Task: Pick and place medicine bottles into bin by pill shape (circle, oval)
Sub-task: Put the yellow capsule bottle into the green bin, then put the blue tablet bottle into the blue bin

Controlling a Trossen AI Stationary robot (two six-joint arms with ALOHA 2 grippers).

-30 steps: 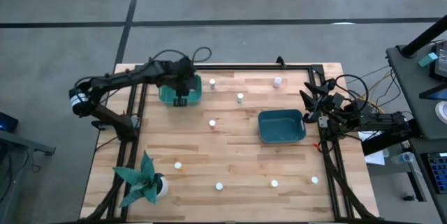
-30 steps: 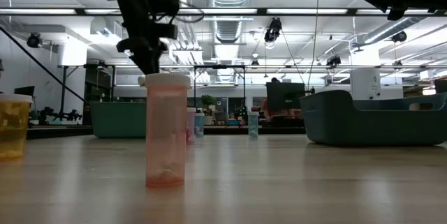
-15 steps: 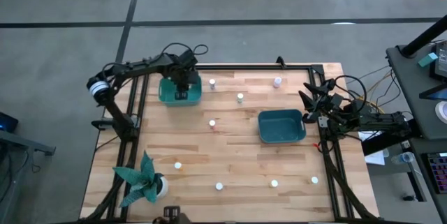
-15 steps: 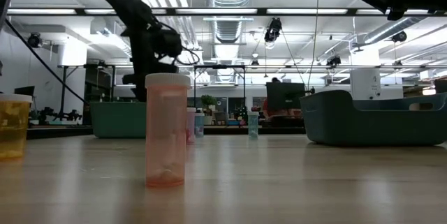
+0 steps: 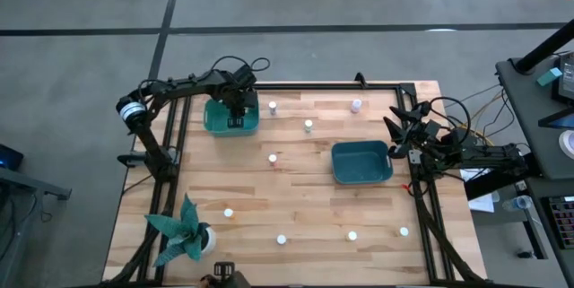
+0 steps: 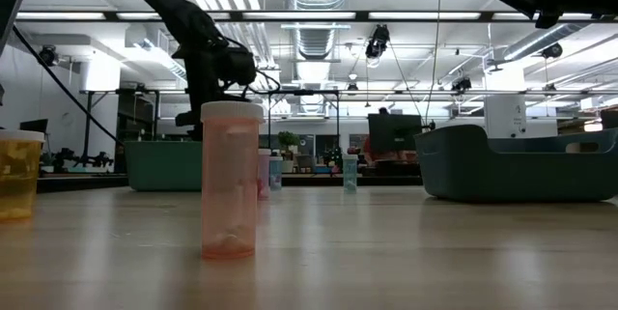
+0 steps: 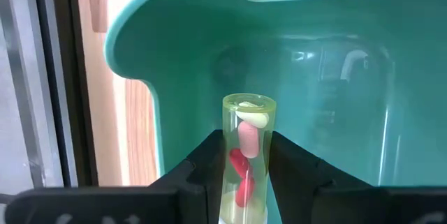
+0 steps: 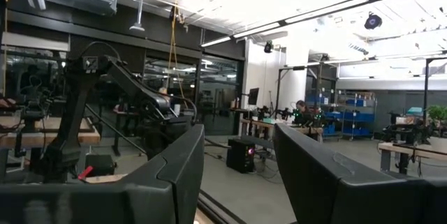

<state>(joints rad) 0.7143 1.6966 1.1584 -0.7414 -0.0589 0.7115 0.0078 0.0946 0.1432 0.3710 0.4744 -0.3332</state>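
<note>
My left gripper (image 5: 235,119) reaches down into the left teal bin (image 5: 215,122) and is shut on a small clear yellow-green bottle (image 7: 246,123) with pink and red oval pills. My right gripper (image 8: 237,175) is open and empty at the table's right edge (image 5: 401,132), beside the right teal bin (image 5: 361,162). Several small white-capped bottles stand upright on the wood, among them one (image 5: 273,106) just right of the left bin, one (image 5: 308,126) and one (image 5: 273,158). In the low view a pink bottle (image 6: 230,180) stands nearest. My left gripper pinches the bottle's side wall (image 7: 228,155) between its two fingers (image 7: 208,162), which lie along the bottle. The fingers come from above, pointing down into the bin. The bottle's free end (image 7: 248,102) faces the bin's floor; whether it touches the floor I cannot tell.
More bottles stand along the near part of the table (image 5: 228,213), (image 5: 281,240), (image 5: 352,235), (image 5: 404,231) and one at the far right (image 5: 356,104). A teal paper plant in a white pot (image 5: 184,231) stands at the near left corner. A black frame rims the table.
My left gripper has gone down from above the left teal bin into it, still shut on the bottle, while the arm behind it has swung. Most of the drop came first; in the last half second it has hardly moved.
</note>
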